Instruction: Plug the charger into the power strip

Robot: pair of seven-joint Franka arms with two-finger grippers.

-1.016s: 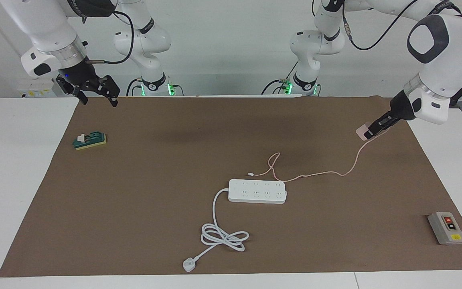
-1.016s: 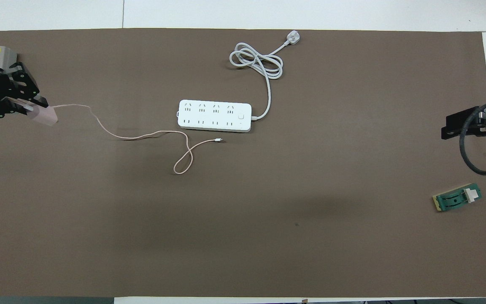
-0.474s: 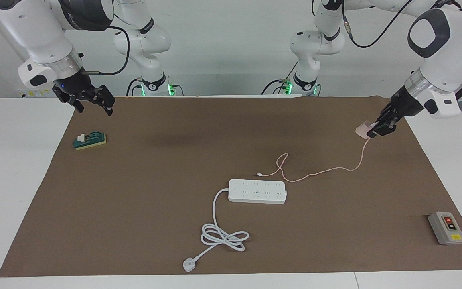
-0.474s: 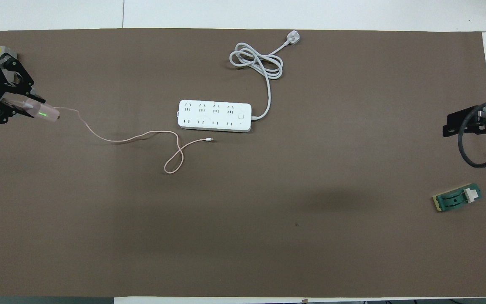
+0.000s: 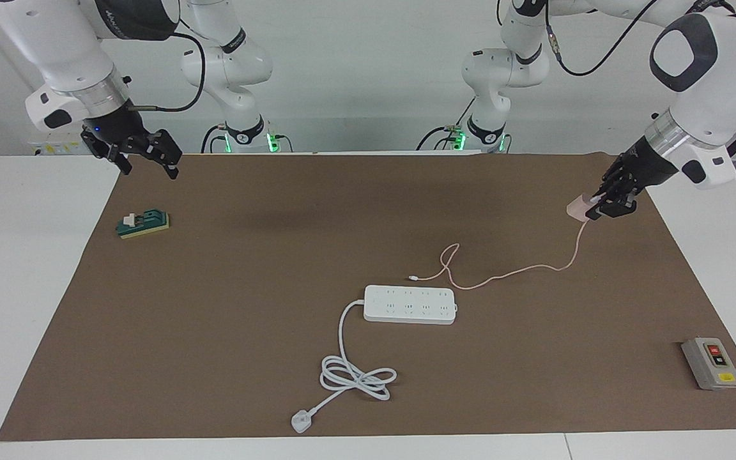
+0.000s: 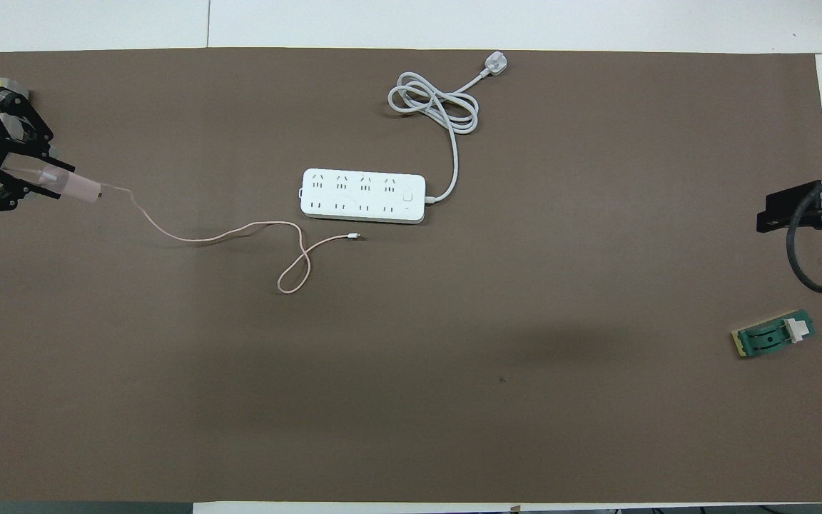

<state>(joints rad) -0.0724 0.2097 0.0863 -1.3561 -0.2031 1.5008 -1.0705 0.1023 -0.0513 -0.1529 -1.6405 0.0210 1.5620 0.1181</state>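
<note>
The pale-pink charger (image 5: pixel 577 208) is held in my left gripper (image 5: pixel 600 207), which is shut on it well above the brown mat at the left arm's end of the table. In the overhead view the charger (image 6: pixel 78 188) sticks out of the left gripper (image 6: pixel 34 178). Its thin pink cable (image 5: pixel 508 275) trails along the mat and loops close to the power strip (image 5: pixel 410 304), on the side nearer the robots. The power strip (image 6: pixel 363 195) lies flat mid-table with its sockets up. My right gripper (image 5: pixel 148 161) hangs open and empty over the mat's corner at the right arm's end.
The strip's thick white cord (image 5: pixel 355 377) coils away from the robots and ends in a white plug (image 5: pixel 301 421). A grey box with red and black buttons (image 5: pixel 711 363) sits at the left arm's end. A small green block (image 5: pixel 144 223) lies below the right gripper.
My left gripper has turned with the charger, dragging the cable loop along. My right gripper has drawn back a little toward the right arm's end.
</note>
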